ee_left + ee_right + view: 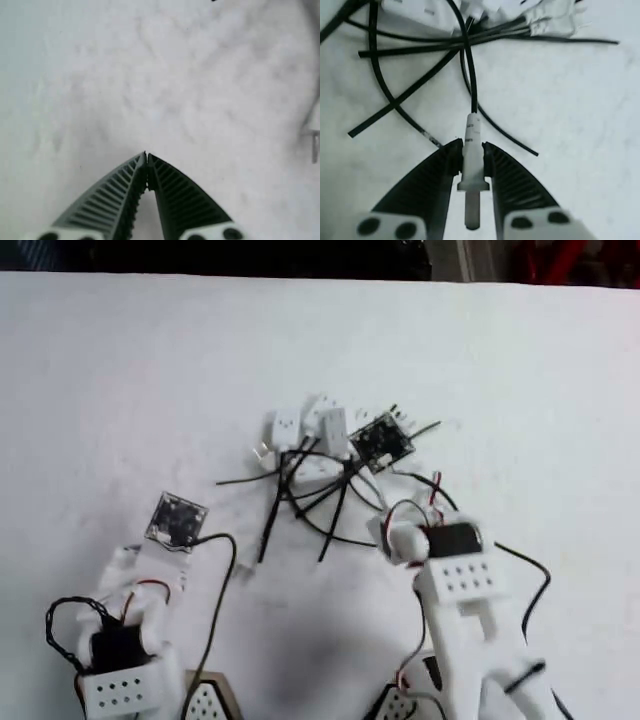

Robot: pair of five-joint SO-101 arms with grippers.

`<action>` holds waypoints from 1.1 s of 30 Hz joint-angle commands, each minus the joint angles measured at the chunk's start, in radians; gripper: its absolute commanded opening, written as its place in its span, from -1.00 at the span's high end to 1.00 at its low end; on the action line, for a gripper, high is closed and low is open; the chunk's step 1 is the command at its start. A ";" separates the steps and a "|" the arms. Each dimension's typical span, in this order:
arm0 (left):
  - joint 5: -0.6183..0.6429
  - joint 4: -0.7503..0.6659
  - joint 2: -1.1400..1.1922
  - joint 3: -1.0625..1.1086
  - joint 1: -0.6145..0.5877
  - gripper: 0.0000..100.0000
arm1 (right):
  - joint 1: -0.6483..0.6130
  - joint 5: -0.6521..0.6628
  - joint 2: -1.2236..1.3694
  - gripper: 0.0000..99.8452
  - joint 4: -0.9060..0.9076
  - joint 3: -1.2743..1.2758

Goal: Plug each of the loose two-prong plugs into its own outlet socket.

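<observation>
My right gripper [470,146] is shut on a white plug [471,160], held upright between the fingers. Its black cord [470,75] runs from the plug to the pile. That pile of white outlet sockets [285,426] and plugs with tangled black cords [300,495] lies mid-table, just beyond the right arm [450,570]. More white plugs [550,22] and a socket [410,10] lie past the held plug. My left gripper [146,157] is shut on nothing over bare table. A white plug [313,125] lies off to its side.
The black square over the pile's right edge is my right wrist camera, and the other black square is my left wrist camera. A black cable [215,610] runs between the arms. The table's far half and left side are bare.
</observation>
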 commanded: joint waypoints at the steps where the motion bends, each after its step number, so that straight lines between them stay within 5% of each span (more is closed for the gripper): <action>1: -0.012 -0.002 -0.008 -0.006 -0.007 0.95 | -0.002 0.052 0.136 0.97 -0.018 -0.052; 21: -0.012 -0.002 -0.008 -0.006 -0.007 0.95 | -0.008 0.207 0.642 0.82 0.367 -0.440; 33: -0.012 -0.002 -0.008 -0.006 -0.007 0.95 | -0.004 0.232 0.825 0.97 0.384 -0.548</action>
